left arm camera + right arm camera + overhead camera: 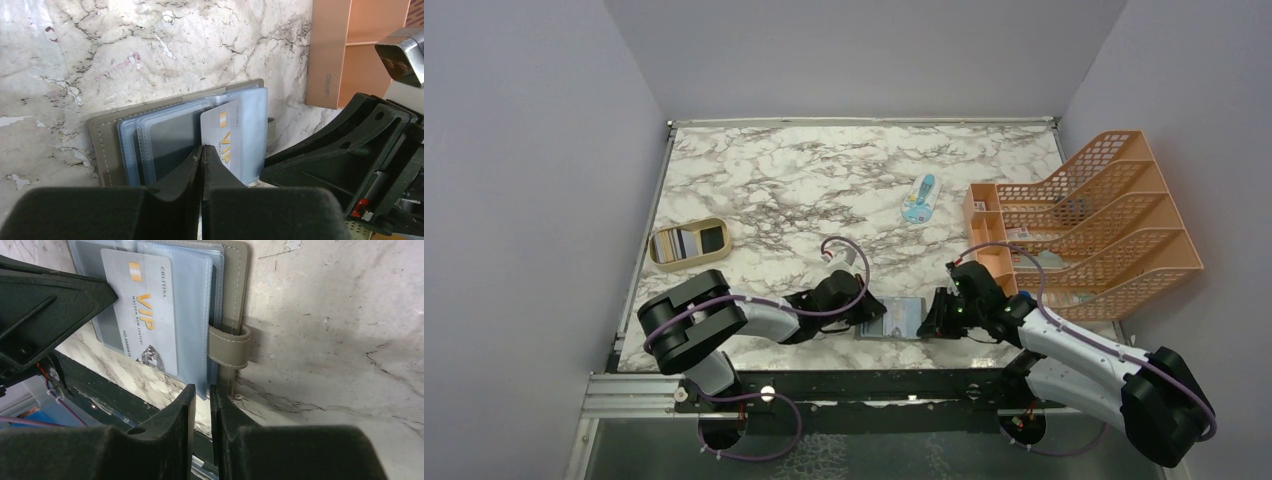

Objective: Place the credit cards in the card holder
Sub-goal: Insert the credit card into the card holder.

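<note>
So here's what we've got. The small flat grey folding card holder (892, 318) is lying open on the white-and-grey marbled tabletop (804, 180), right at the near edge, between the two arms. Its pale blue-grey clear plastic pockets (150, 140) face up. A pale silvery plastic credit card (142, 315) with a gold chip and orange "VIP" print lies over them. We honestly can't tell if it's tucked into a pocket or just resting on top.

The left hand (201, 149) is clenched fully shut with nothing visible between its fingers. Its tips are down at the holder, right by the card's edge.

The right hand (201, 388) comes in from the other side, just beside the holder's little grey tab clasp (228, 347). Its fingers are nearly together with only a thin slit between them. A corner of the blue pocket ends right at that slit, so we can't tell if it's actually pinching it.

Other stuff:
- a tan oval two-compartment tray (688, 266), well off to the left
- a big orange mesh file rack (1114, 200) on the right
- a light blue-and-white packet (919, 197), further back
</note>
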Robot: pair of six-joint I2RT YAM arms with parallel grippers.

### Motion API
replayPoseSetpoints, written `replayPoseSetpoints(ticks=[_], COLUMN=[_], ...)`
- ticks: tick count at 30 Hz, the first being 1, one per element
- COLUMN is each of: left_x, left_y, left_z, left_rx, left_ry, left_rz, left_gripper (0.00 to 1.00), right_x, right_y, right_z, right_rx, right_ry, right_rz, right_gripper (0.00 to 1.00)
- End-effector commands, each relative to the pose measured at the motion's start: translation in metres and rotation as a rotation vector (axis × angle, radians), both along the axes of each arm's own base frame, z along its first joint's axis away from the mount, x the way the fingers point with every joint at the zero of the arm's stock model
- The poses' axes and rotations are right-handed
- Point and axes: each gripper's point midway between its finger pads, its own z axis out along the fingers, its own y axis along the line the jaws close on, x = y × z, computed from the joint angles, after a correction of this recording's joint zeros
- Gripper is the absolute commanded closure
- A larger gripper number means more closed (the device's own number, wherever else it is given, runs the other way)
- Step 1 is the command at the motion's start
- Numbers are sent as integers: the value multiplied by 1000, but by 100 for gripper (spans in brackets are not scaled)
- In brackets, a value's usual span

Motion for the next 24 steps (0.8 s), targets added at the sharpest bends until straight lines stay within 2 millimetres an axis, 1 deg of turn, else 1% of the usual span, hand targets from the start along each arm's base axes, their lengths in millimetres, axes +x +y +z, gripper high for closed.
replayPoseSetpoints(ticks=[1, 3, 4, 6, 14, 16, 19, 24], left_x=[0, 0, 0, -2, -8, -9, -10, -15], left_y=[-5, -6, -7, -9, -18, -21, -28, -41], left_z=[4, 10, 12, 14, 8, 8, 10, 12], left_rx=[19, 10, 5, -2, -1, -4, -8, -20], left_ry=[-30, -46, -54, -51, -16, -16, -15, -10], left_rz=[-29, -37, -43, -54, -88, -97, -112, -139], left_gripper=[89, 78, 74, 72, 71, 72, 76, 77], right_x=[7, 13, 15, 19, 20, 21, 22, 21], right_y=[1, -1, -2, -3, 0, 2, 9, 17], right_z=[8, 14, 16, 18, 5, 5, 8, 8], right_rx=[-19, -41, -49, -64, -71, -58, -15, 25], right_ry=[-26, -51, -62, -80, -61, -66, -87, -90], right_rz=[1, 3, 5, 5, 12, 20, 39, 59], right_gripper=[81, 78, 76, 75, 75, 76, 77, 78])
